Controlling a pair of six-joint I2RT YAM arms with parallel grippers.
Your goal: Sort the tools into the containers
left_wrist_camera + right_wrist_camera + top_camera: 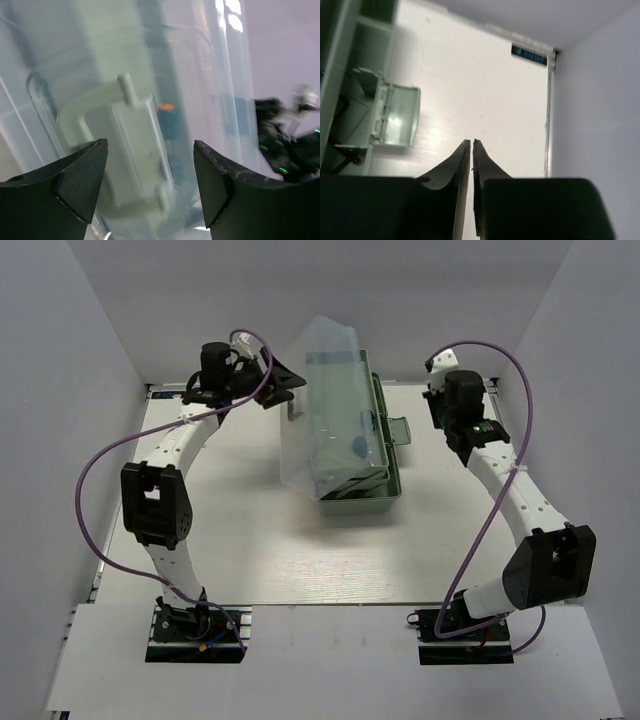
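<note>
Top external view: toolbox mid-worktop, lid tilted up

The pale green toolbox point(365, 502) sits on the worktop point(250, 550) between both arms, its clear lid point(325, 390) raised. The left tool point(150, 145), fingers apart, faces the lid close up. The right tool point(471, 142), fingers together on nothing, hangs beside the box's latch point(395, 117).

You have the toolbox point(372, 495) on the table point(250, 550), centred and toward the far side, with its lid point(325, 390) raised along its left side and its latch point(398, 430) sticking out from its right side. Your left gripper point(150, 145) sits just left of the lid at the far end. Your right gripper point(471, 142) sits right of the toolbox, apart from the latch.
</note>
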